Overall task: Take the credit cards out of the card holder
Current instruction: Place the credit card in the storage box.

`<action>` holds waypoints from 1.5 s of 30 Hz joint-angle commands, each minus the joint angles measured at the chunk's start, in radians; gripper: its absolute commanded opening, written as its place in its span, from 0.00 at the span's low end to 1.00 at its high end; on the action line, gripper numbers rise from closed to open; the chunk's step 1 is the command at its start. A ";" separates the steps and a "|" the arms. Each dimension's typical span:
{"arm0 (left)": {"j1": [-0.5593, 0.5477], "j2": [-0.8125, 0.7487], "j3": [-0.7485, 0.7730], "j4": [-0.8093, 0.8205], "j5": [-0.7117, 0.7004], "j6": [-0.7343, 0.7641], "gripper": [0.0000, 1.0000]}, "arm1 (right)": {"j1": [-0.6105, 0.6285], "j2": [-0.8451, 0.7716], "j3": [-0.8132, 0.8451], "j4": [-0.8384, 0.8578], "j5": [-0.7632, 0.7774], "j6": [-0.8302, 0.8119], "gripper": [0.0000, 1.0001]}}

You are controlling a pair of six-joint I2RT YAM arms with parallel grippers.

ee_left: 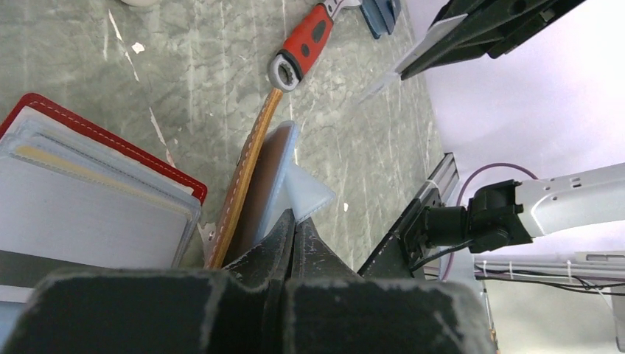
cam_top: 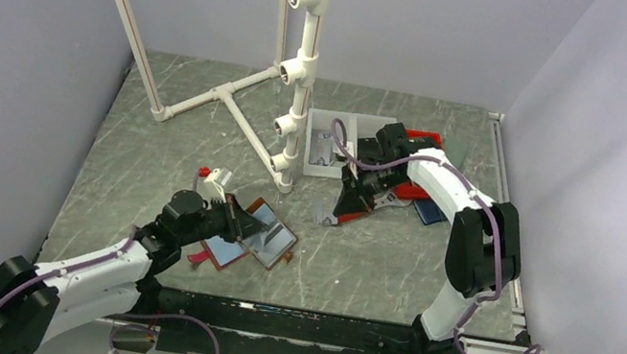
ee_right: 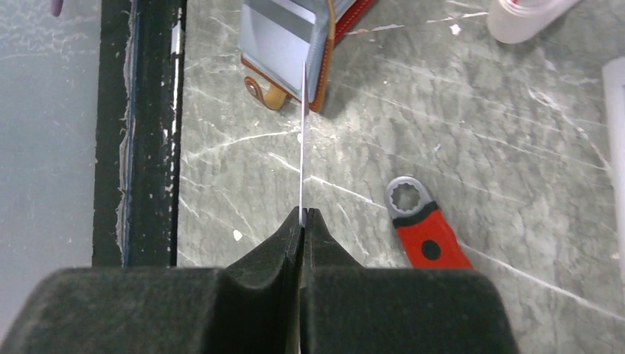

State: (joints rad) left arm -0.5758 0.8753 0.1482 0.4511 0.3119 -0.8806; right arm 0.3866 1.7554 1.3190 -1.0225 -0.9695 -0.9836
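The card holder lies open near the left arm, with a red-brown leather cover and clear sleeves. My left gripper is shut on the corner of one clear sleeve, next to the brown stitched cover edge. Further sleeves with cards lie at the left of that view. To the right of the holder, my right gripper is shut on a thin grey credit card held above the table. In the right wrist view the card shows edge-on, rising from the gripper toward the holder.
A red-handled wrench lies on the table just right of the right gripper. Behind it are a white tray and a dark blue wallet. A white pipe frame stands at the back centre. A small white camera sits on the left wrist.
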 commanded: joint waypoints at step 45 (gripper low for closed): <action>0.028 0.004 -0.021 0.162 0.114 -0.082 0.00 | -0.261 0.195 0.475 0.148 0.085 0.385 0.00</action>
State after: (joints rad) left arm -0.5526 0.8875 0.1181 0.5465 0.3969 -0.9493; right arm 0.0925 1.9034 1.7187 -0.9028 -0.8837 -0.6556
